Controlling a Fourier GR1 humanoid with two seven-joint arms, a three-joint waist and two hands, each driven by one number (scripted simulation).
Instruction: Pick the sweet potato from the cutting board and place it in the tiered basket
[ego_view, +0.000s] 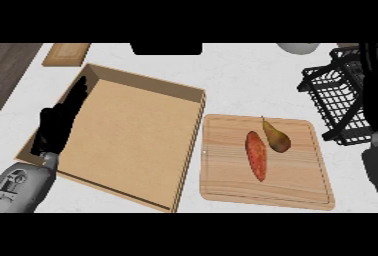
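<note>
**A:** Quick rundown, L to R?

**B:** L hand (57, 125) is far left over the tray's (133, 135) left rim. Fingers straight, holding nothing, just resting. I wouldn't use it for this.

**A:** Where's the target?

**B:** The potato (256, 155) lies lengthwise near the middle of the board (295, 190), right of the tray. A pear (277, 140) is just beside it on the right. They may touch, can't tell.

**A:** Basket?

**B:** The basket (339, 97) is up right, near the board's far right corner.

**A:** R hand?

**B:** Only a dark sliver at the right edge, prob. the R hand (371, 167). Can't tell its state.

**A:** So the pick hasn't begun. How best to do it?

**B:** IMO use the R hand, as it's on the basket's side. Come down from above and close across the potato's lower half, away from the pear, so the pear isn't nudged. Lift straight up first, then carry it right, clear the basket's rim and lower it in before letting go.
</note>
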